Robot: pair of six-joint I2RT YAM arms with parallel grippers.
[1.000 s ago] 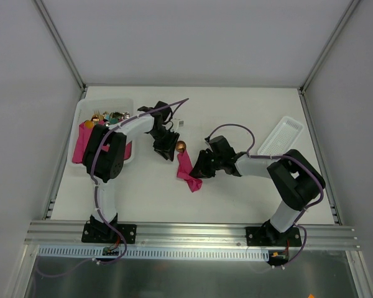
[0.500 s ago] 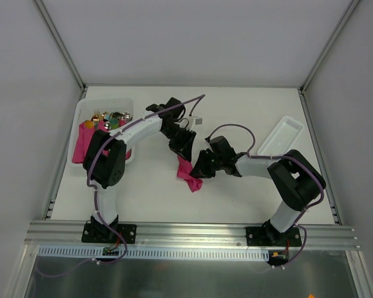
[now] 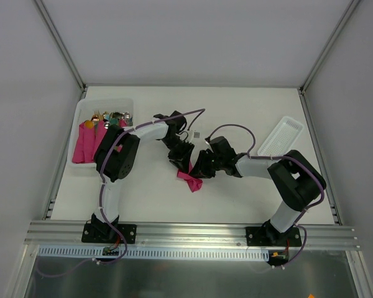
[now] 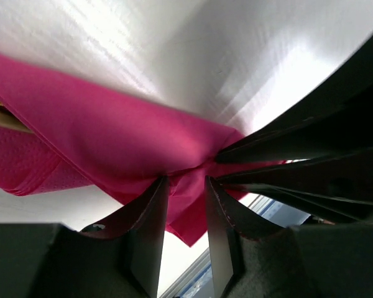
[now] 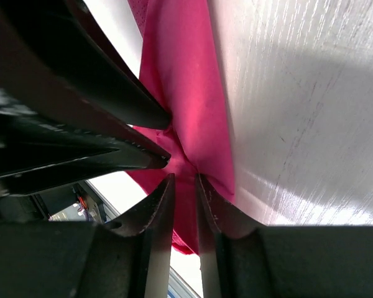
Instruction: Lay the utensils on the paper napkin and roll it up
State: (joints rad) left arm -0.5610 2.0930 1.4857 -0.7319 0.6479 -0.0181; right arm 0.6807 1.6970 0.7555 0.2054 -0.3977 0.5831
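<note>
left gripper is at the paper napkin, fingers still apart; right gripper pinches it, jaws nearly closed.

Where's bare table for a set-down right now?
Free: far table strip between bin and tray; near strip between the arm bases, in front of the napkin. Crowded: centre, left gripper at the napkin with fingers still apart and right gripper pinching it.
</note>
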